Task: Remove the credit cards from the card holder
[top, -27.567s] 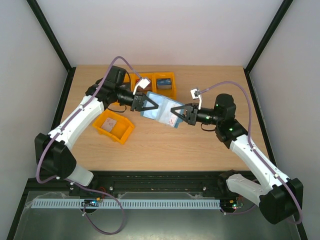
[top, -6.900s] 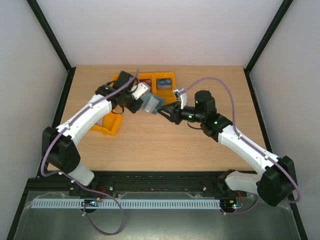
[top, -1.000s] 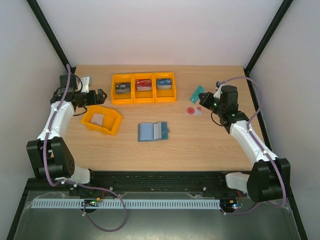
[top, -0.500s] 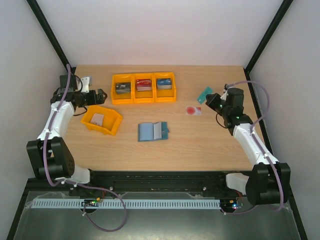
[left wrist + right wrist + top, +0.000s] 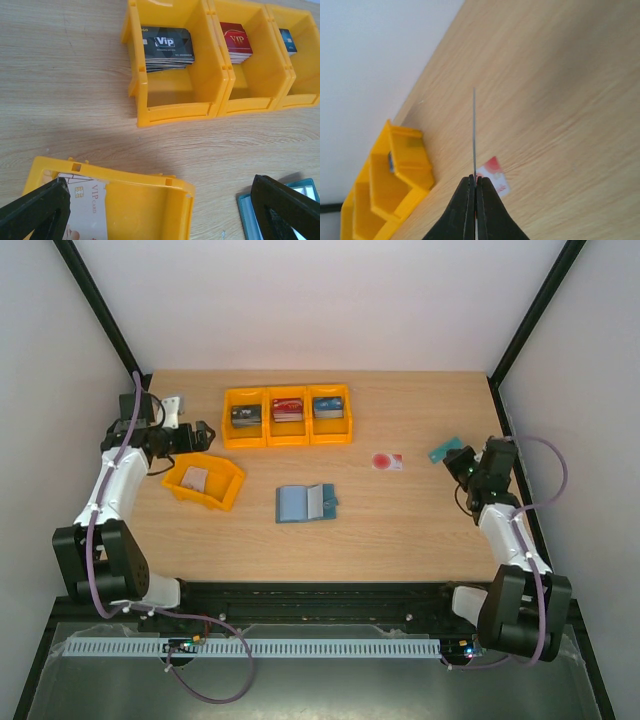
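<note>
Right gripper [image 5: 458, 460], clenched on a thin teal plastic card [image 5: 444, 451], has withdrawn rightward; left gripper [image 5: 160, 182] stands released; card likely awaits set-down.

The bottom edge of the left wrist view cuts off both fingers [image 5: 30, 215] of the left end effector [image 5: 160, 182], which are spread wide. The right finger hides part of the card holder [image 5: 246, 215], and the same edge crops it too. The loose bin [image 5: 145, 200] is also cropped there; its wall and the left finger cover much of the pale card [image 5: 92, 210] inside.

The right wrist view shows the pinched card [image 5: 474, 130] edge-on in the right end effector [image 5: 475, 179], so its face cannot be seen. The fingertips [image 5: 462, 200] mask part of the white card [image 5: 496, 177] on the counter [image 5: 560, 100].

From above, the print on the stacked cards [image 5: 287, 408] is too small to read.
</note>
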Motion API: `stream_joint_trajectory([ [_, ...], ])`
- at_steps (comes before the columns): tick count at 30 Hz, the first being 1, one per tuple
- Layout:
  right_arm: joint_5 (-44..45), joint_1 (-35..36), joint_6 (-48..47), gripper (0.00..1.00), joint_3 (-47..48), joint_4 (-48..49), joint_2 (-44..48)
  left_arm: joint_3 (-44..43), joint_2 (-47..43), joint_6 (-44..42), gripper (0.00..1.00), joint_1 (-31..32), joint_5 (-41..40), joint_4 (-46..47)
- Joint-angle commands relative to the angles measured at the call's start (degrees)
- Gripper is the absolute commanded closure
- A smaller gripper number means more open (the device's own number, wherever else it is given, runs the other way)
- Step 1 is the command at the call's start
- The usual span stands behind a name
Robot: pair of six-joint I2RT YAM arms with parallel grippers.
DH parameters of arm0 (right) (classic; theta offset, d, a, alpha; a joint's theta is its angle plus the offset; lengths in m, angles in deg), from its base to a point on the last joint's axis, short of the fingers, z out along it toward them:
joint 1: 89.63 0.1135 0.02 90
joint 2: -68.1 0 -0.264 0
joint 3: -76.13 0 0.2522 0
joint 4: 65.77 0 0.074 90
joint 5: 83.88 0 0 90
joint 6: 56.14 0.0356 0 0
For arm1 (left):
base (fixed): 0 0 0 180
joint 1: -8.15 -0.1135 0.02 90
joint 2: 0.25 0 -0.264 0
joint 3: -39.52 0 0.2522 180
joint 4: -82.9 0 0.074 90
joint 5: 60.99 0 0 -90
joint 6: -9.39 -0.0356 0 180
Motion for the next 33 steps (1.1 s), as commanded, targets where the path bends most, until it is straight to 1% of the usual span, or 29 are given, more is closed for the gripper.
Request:
stream_joint_trajectory([
  [1,0.7,-4.3,3.1,0.98,-4.0,3.1,0.7,1.4,-2.5,-0.6,0.01,-0.5,0.6,1.1],
  [6,1.5,-8.3,5.7,0.98,-8.2,6.9,-3.0,1.7,-2.5,-0.7,0.01,-1.8,1.2,1.2],
  [13,0.4,-8.5,8.4,0.98,-9.6,11.2,-10.8,2.0,-2.4,-0.6,0.01,-2.3,2.4,1.3],
  [22,0.6,-8.5,10.9,0.98,-11.8,13.4,-13.5,1.9,-2.4,-0.5,0.01,-2.7,2.9,1.3],
  [24,0.8,-8.5,11.3,0.93,-12.1,13.3,-13.4,2.1,-2.4,-0.5,0.01,-2.8,3.1,1.3],
  [27,1.6,-8.5,11.9,0.81,-12.3,12.6,-12.6,2.0,-2.4,-0.5,0.01,-2.8,3.0,1.3],
  [29,2.5,-8.5,12.1,0.66,-12.2,11.6,-11.7,2.0,-2.5,-0.5,0.01,-2.9,3.0,1.3],
  [31,3.9,-8.5,12.3,0.49,-12.2,10.3,-10.0,2.0,-2.5,-0.4,0.01,-2.9,3.2,1.2],
  [33,5.7,-8.5,12.4,0.34,-12.2,9.0,-7.6,2.0,-2.4,-0.4,0.01,-3.0,3.3,1.3],
])
